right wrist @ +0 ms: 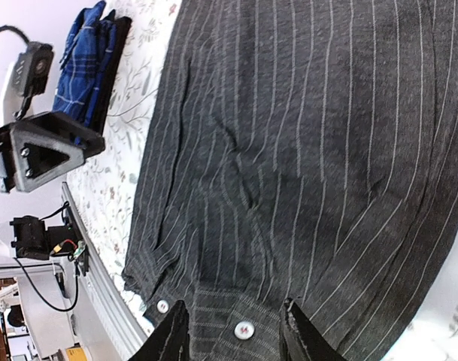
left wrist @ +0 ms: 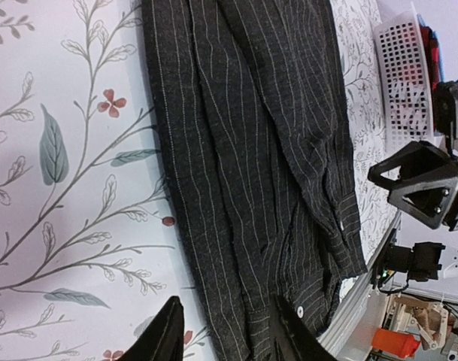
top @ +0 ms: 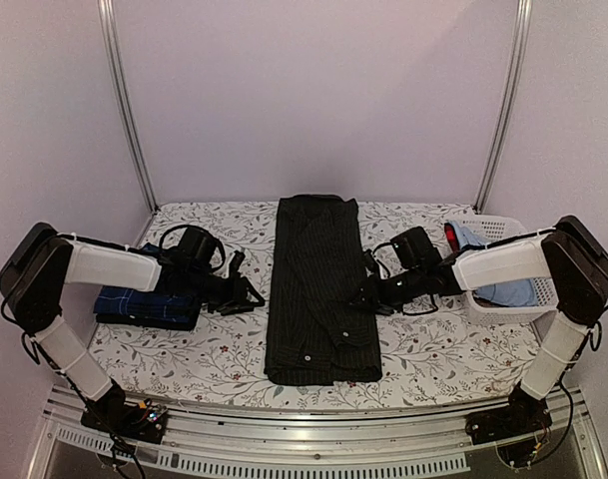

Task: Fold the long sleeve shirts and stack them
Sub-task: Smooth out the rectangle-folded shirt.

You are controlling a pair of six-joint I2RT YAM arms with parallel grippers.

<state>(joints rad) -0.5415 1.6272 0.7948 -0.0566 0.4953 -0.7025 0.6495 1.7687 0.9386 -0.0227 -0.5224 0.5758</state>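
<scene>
The black pinstriped shirt (top: 318, 289) lies folded into a long strip down the middle of the table. It also shows in the left wrist view (left wrist: 251, 150) and the right wrist view (right wrist: 304, 150). The navy checked shirt (top: 144, 299) lies folded at the left, partly under my left arm, and shows in the right wrist view (right wrist: 86, 68). My left gripper (top: 246, 294) is open and empty at the black shirt's left edge (left wrist: 225, 335). My right gripper (top: 368, 297) is open and empty over the shirt's right side, above a buttoned cuff (right wrist: 232, 335).
A white plastic basket (top: 511, 232) stands at the back right with light blue cloth (top: 503, 291) and a red item in it. The tablecloth (top: 433, 349) is white with a floral print. A metal rail (top: 313, 419) runs along the near edge.
</scene>
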